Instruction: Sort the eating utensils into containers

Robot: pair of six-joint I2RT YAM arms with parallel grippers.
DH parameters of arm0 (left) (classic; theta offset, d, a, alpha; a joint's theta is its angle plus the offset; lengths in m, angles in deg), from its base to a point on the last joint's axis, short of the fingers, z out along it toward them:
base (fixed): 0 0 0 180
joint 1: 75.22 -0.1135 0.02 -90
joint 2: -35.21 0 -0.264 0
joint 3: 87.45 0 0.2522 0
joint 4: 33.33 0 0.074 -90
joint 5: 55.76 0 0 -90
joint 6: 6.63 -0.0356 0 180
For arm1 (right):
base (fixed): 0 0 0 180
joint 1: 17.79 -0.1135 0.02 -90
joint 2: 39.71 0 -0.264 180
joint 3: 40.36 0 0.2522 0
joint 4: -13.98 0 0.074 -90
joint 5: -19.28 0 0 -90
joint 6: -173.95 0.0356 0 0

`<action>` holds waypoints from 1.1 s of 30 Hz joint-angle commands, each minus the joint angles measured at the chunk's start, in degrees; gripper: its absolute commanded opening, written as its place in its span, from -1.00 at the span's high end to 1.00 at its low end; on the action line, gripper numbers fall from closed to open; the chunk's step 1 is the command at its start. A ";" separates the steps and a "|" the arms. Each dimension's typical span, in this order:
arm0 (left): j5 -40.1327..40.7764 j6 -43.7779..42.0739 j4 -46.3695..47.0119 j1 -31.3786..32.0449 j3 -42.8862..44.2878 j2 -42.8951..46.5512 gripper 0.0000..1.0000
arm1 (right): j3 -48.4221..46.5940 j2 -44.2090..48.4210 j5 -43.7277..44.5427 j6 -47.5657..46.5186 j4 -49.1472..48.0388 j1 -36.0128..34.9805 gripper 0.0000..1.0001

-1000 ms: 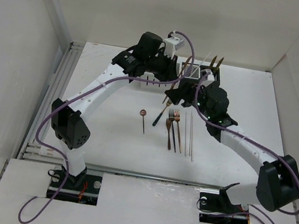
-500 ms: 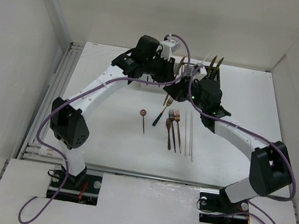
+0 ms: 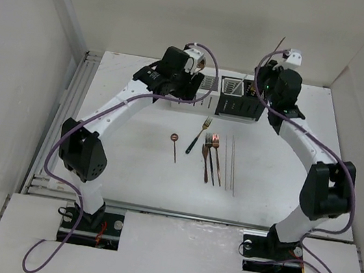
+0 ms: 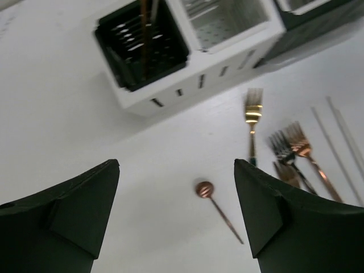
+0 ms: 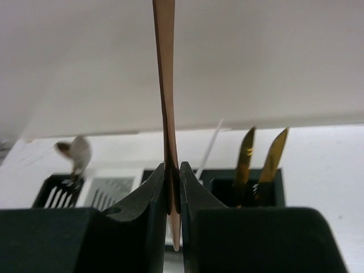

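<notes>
From above, the containers (image 3: 235,105) line the far edge of the desk (image 3: 123,158), loose utensils (image 3: 211,156) lying mid-desk with bare room around. Left wrist view: the left claw (image 4: 176,166) gapes wide and empty over bare desk. Right wrist view: the right claw (image 5: 172,170) pinches an upright copper utensil (image 5: 165,85) above the containers.

No text, number, brand or sign can be read in any view. The containers (image 4: 193,85), the utensils (image 4: 253,114) and the tabletop (image 3: 132,142) show plain surfaces with no lettering. A faint pale print sits on the black wrist link of the left arm (image 3: 155,71), but it is too small to make out.
</notes>
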 commanded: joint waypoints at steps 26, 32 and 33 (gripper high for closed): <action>-5.01 -3.81 4.36 -4.60 -21.23 8.24 -1.00 | -12.27 -19.40 1.47 -6.96 -2.58 4.05 -0.16; -5.55 -3.20 0.41 0.84 -27.19 6.84 -1.00 | -6.65 -12.80 1.47 -6.43 -2.58 4.05 -0.37; -4.94 -2.42 -0.12 1.64 -27.91 5.88 -1.00 | -5.94 -10.53 2.26 -6.43 -2.58 4.05 -0.39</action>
